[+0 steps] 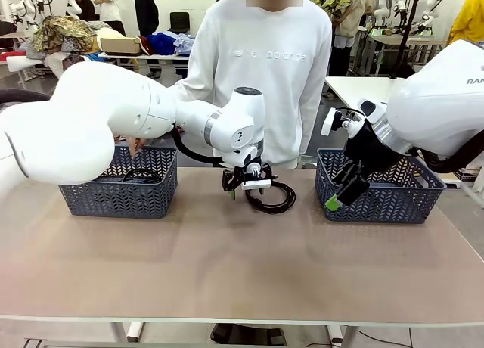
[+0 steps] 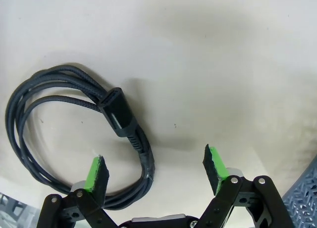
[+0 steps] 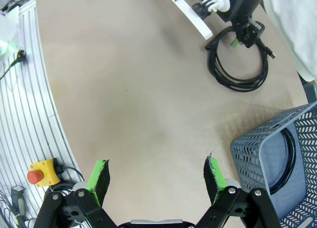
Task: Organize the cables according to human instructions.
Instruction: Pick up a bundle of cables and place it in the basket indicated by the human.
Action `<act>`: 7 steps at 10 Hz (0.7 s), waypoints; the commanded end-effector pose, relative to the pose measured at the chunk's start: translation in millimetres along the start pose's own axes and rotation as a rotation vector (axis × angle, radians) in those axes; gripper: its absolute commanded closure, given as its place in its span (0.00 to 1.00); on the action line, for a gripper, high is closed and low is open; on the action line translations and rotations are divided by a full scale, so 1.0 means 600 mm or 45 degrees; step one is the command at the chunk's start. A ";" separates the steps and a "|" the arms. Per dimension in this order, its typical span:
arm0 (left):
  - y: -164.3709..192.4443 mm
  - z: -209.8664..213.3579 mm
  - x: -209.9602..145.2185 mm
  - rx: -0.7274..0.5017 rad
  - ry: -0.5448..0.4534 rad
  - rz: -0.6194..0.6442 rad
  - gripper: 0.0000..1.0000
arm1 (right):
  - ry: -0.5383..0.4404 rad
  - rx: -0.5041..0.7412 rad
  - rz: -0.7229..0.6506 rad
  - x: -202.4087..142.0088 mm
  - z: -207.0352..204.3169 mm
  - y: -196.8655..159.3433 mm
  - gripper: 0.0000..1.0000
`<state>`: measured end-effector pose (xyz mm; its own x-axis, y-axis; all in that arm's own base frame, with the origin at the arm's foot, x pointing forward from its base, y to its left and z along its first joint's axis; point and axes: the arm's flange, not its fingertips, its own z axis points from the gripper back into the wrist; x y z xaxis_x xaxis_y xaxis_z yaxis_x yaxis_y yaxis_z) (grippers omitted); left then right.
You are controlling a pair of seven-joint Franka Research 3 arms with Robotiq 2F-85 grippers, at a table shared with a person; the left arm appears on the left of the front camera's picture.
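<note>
The left gripper (image 2: 154, 174) hangs released over the table (image 1: 227, 257), its pads spread; a coiled cable (image 2: 64, 134) lies just under and beside one pad, seemingly untouched. The right gripper (image 3: 156, 181) is likewise wide open, near the right basket (image 1: 378, 193). Farther off, the left basket (image 1: 121, 189) holds another cable (image 1: 142, 175).

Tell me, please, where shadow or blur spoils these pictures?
Left wrist view: sharp on the coiled cable, soft shadow beside it, pale glare across the table. Right wrist view: wide-angle bending at the table edge. Front view: evenly lit, background slightly soft.
</note>
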<state>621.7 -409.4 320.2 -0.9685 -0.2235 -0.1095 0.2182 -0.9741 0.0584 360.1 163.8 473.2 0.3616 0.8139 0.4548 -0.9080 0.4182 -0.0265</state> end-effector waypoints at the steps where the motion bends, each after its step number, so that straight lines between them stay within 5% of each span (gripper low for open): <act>1: 0.002 -0.003 -0.016 -0.027 0.014 -0.021 0.00 | 0.003 -0.002 -0.003 0.004 0.002 0.000 0.00; 7: -0.017 -0.007 -0.023 -0.044 -0.013 -0.004 0.00 | 0.003 -0.002 -0.003 0.004 0.002 0.000 0.00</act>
<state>632.1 -400.7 311.4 -0.9654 -0.2413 -0.0989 0.2387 -0.9704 0.0375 360.1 163.8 473.2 0.3616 0.8139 0.4548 -0.9080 0.4182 -0.0264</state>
